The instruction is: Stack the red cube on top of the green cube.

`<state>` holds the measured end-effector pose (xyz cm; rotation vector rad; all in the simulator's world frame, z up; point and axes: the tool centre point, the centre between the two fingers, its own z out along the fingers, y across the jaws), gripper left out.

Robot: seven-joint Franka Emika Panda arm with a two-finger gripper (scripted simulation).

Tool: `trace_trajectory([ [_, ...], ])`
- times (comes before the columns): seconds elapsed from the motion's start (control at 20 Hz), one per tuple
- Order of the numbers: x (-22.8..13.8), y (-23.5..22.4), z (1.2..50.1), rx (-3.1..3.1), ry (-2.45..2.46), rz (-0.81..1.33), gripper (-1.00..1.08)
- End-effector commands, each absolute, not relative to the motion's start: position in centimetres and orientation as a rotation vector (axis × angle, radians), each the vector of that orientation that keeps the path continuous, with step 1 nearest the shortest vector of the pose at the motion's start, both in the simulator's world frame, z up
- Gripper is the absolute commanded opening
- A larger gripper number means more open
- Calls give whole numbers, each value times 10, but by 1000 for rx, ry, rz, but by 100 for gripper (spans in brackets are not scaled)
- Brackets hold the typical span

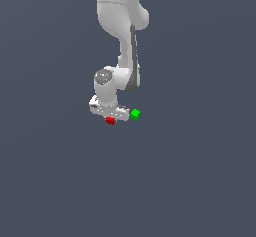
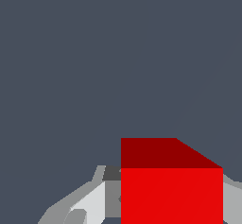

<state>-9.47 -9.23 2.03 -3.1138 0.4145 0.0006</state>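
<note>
The red cube point(image 1: 110, 121) sits between my gripper's point(image 1: 111, 118) fingers, just under the white hand. In the wrist view the red cube point(image 2: 171, 194) fills the space between the two grey fingers point(image 2: 111, 190), and both appear to touch its sides, so the gripper point(image 2: 171, 185) looks shut on it. The green cube point(image 1: 135, 114) lies a short way to the exterior view's right of the red cube, apart from it. The green cube is out of the wrist view. I cannot tell whether the red cube rests on the surface or is lifted.
The white arm point(image 1: 122, 36) comes down from the top of the exterior view. A plain dark grey-blue surface point(image 1: 190, 181) lies all around the cubes.
</note>
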Motion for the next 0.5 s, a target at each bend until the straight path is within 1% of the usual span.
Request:
trace_trajectory([
  [0.0, -95, -92, 21, -3114, 415, 0, -100],
  [0.25, -95, -92, 30, -3114, 415, 0, -100],
  [0.45, -95, -92, 46, -3113, 415, 0, -100],
])
